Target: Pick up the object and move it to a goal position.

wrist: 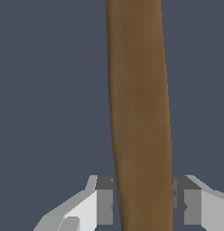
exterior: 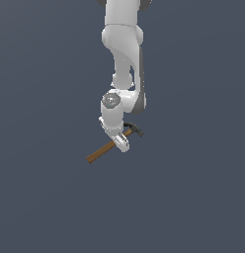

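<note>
Hammer (exterior: 102,151) sits between the jaws of the gripper (exterior: 119,142), which clench its brown handle near the dark claw head, toward the exterior view's right. Grasping looks done; carrying it to the goal, which is not visible, remains.

There's the hammer (exterior: 107,148), a slim brown wooden handle with a dark grey-black curved head, sitting right in the claw (exterior: 120,143). It's tilted: the head pokes out just past one side of the claw and higher, the long handle slopes down and away on the other side. Up close, the handle fills the gap, both pads (wrist: 104,200) touching it.
</note>
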`<state>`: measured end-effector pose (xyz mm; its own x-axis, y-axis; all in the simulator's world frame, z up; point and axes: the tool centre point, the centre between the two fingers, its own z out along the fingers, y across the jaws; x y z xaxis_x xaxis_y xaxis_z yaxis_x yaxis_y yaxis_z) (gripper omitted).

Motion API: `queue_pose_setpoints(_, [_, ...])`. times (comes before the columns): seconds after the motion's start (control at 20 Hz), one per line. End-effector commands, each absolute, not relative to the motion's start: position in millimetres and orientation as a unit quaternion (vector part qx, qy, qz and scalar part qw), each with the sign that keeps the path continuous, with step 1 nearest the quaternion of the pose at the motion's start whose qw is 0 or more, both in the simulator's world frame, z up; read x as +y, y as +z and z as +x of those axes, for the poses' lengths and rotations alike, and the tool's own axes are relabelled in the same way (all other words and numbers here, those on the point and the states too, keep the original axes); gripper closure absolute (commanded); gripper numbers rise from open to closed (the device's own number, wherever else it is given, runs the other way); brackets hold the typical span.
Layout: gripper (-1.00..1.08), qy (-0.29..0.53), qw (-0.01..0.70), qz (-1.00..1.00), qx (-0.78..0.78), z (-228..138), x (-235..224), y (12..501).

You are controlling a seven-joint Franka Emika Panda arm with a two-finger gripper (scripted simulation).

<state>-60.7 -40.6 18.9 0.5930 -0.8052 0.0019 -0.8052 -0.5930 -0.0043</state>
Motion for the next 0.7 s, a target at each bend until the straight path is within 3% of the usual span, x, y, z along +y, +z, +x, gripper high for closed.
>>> queue_pose_setpoints(0.0, [1.08, 0.000, 0.000, -0.892, 0.453, -63, -43, 17])
queue_pose_setpoints(0.65, [1.08, -0.002, 0.001, -0.892, 0.452, -57, -35, 30])
